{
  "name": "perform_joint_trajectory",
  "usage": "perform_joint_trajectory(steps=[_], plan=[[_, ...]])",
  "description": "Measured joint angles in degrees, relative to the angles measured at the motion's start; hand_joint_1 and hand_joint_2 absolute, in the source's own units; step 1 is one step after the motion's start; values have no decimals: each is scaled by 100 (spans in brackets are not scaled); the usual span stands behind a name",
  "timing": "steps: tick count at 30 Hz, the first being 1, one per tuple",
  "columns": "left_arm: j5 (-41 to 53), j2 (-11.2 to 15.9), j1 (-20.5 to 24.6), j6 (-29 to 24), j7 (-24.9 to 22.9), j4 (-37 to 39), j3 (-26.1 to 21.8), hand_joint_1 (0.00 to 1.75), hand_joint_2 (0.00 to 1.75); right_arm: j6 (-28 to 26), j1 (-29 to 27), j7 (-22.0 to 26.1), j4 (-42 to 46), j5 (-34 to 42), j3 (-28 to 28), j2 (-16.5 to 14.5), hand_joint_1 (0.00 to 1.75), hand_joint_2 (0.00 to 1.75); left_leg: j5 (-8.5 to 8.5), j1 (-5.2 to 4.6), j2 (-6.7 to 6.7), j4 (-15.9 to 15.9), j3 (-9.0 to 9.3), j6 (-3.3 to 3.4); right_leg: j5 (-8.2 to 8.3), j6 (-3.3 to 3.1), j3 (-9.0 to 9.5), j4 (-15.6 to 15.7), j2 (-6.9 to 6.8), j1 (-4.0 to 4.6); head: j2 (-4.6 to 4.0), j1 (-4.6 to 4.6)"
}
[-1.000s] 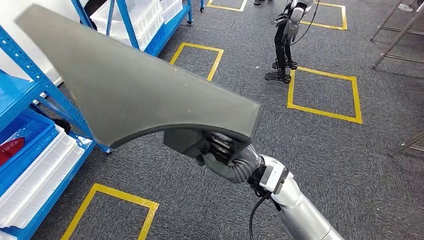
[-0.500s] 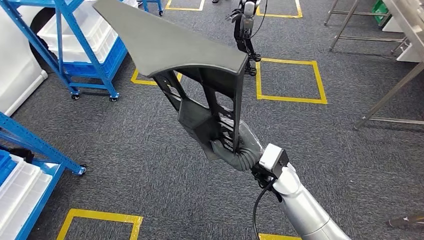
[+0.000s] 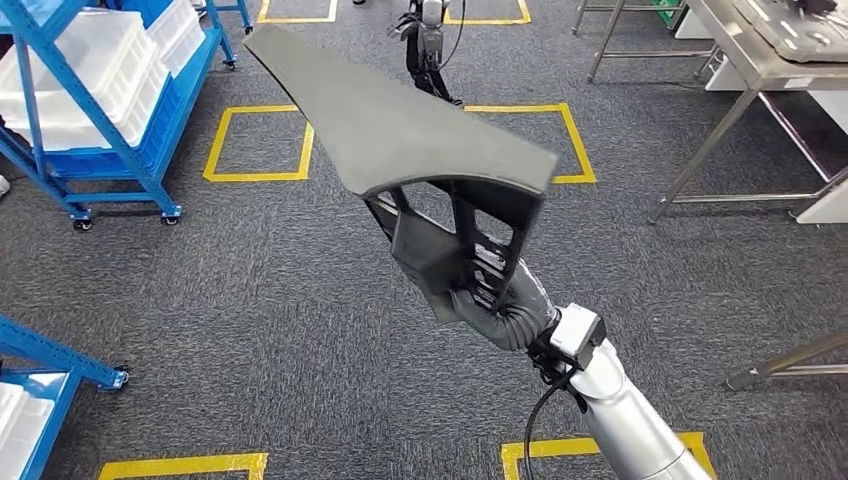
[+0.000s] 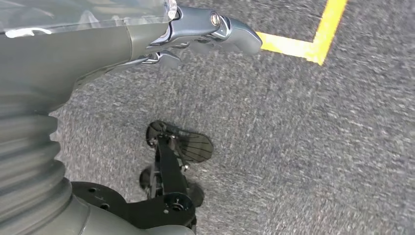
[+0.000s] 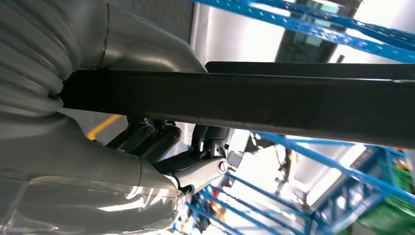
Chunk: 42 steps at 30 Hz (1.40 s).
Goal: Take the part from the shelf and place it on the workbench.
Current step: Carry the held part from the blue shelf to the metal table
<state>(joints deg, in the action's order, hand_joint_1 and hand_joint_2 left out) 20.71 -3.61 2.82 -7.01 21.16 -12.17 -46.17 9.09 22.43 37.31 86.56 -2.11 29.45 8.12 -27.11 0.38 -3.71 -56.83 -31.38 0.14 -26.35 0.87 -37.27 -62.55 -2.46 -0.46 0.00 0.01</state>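
A: Item one, the part (image 3: 400,130)?
B: Dark grey curved panel with ribbed bracket beneath; centre of the head view, raised above the carpet floor (image 3: 250,300). Clamped at its bracket by the right hand (image 3: 480,300).
A: Left hand (image 4: 195,34)?
B: Left wrist view, upper left; fingers (image 4: 235,36) loosely extended, holding nothing, above the carpet.
A: Surroundings?
B: Blue shelf (image 3: 120,110) with white bins, upper left; steel table (image 3: 760,70), upper right; yellow floor squares (image 3: 260,140).

part (image 3: 400,125): dark grey curved panel, ribbed underside | tilted, aloft above carpet | held by right hand (image 3: 480,300)
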Motion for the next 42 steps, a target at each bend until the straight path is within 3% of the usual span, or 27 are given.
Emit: perform_joint_trajectory(steps=[2,5,7,9,10,11,12,14,16,18,19,20,21,23,25,27,28,29,31,32,33,36,38,40,42], plan=[[-16,1,6,-4,-5,0,-21,0,175,3,-17,0,185,7,-25,25,175,175,-48,-32,-95,-27,21,-57,77,-66,210,396,-148,45,0,-8],[-24,3,29,-5,-17,0,-72,0,175,12,-71,-1,437,15,-54,65,175,175,-114,-28,-192,-46,68,-143,76,-155,219,436,17,53,-1,-13],[-24,3,37,-5,-20,0,-91,0,175,22,-95,3,599,20,-64,77,175,175,-332,0,-10,-343,-28,-191,90,-219,254,476,132,22,-1,-24],[-24,3,22,-5,-19,0,-100,0,175,48,-132,10,738,22,-63,79,175,175,-710,19,236,-1092,-372,-216,90,-258,269,483,251,18,0,-41],[-24,4,11,-5,-16,0,-104,0,175,65,-164,12,789,21,-57,79,175,175,-853,22,289,-1486,-570,-223,89,-266,270,480,318,24,0,-45],[-25,5,1,-5,-11,0,-108,0,175,83,-198,13,833,20,-52,79,175,175,-899,22,313,-1741,-713,-225,87,-269,273,476,392,29,0,-46],[-25,6,-7,-5,-5,0,-113,0,175,98,-225,14,872,18,-49,80,175,175,-834,22,322,-1792,-765,-220,86,-269,276,469,466,32,0,-46],[-24,7,-5,-3,8,0,-123,0,175,121,-249,20,954,17,-45,80,175,175,-392,28,388,-1183,-537,-193,74,-254,288,445,624,28,0,-47],[-19,9,11,3,15,0,-133,0,175,133,-250,31,1037,17,-45,81,175,175,-60,35,582,-408,-203,-161,56,-210,283,410,767,26,0,-45],[-14,11,25,11,18,0,-138,0,175,139,-259,40,1101,17,-45,86,175,175,-36,24,683,-139,-79,-130,69,-146,249,401,870,8,-1,-44],[-12,11,29,14,19,0,-139,0,175,140,-267,42,1128,17,-46,93,175,175,-31,18,650,-107,-65,-105,86,-108,231,409,919,-5,-1,-45],[-11,12,34,17,19,0,-140,0,175,140,-281,43,1156,18,-48,104,175,175,-11,20,599,-89,-61,-66,87,-78,220,409,914,-12,-1,-44],[-8,12,42,21,19,0,-141,0,175,140,-292,45,1186,19,-51,118,175,175,10,22,548,-60,-49,-24,55,-54,200,368,820,-5,-1,-38],[2,11,48,33,16,0,-142,0,175,142,-307,51,1243,18,-55,142,175,175,41,28,438,-7,-32,50,-160,-25,53,42,512,12,0,-20],[10,13,34,54,5,0,-144,0,175,139,-361,69,1289,4,-56,155,175,175,36,11,319,-3,-31,79,-521,0,-294,-698,326,6,0,-8],[12,13,20,84,-8,0,-145,0,175,132,-485,99,1332,-46,-54,173,175,175,26,4,190,-7,-32,85,-684,25,-551,-1243,300,-18,0,-8],[13,11,19,98,-13,0,-145,0,175,127,-547,113,1354,-74,-51,187,175,175,19,4,131,-12,-31,80,-599,34,-517,-1183,287,-28,-1,-8],[13,7,22,105,-15,0,-146,0,175,123,-592,120,1375,-96,-50,203,175,175,7,5,74,-19,-28,70,-428,35,-361,-885,246,-35,-1,-7],[16,0,28,123,-15,0,-146,0,175,119,-628,128,1416,-113,-49,229,175,175,-29,-11,-32,-41,-12,24,-97,12,84,-35,31,-15,-1,-8],[20,-2,29,136,-11,0,-147,0,175,117,-631,131,1435,-117,-50,237,175,175,-49,-25,-81,-51,-3,-5,-15,-12,232,258,-52,4,0,-10],[26,-1,31,152,-7,0,-147,0,175,118,-633,133,1451,-120,-51,240,175,175,-67,-38,-128,-56,9,-37,3,-37,298,401,-95,25,0,-12],[43,-2,53,205,5,0,-147,0,175,118,-647,135,1476,-128,-65,244,175,175,-113,-30,-222,-61,50,-134,9,-125,297,441,66,36,0,-14],[57,-7,67,224,8,0,-146,0,175,122,-645,135,1497,-134,-78,248,175,175,-300,2,-18,-305,-35,-187,34,-192,318,479,173,14,0,-19],[73,-12,56,227,5,0,-145,0,175,132,-642,132,1510,-141,-85,249,175,175,-678,22,242,-1021,-362,-208,42,-234,326,488,284,15,0,-28],[78,-13,37,217,-4,0,-146,0,175,140,-647,115,1512,-147,-85,248,175,175,-905,25,312,-1711,-709,-213,42,-247,327,483,422,29,0,-31]])
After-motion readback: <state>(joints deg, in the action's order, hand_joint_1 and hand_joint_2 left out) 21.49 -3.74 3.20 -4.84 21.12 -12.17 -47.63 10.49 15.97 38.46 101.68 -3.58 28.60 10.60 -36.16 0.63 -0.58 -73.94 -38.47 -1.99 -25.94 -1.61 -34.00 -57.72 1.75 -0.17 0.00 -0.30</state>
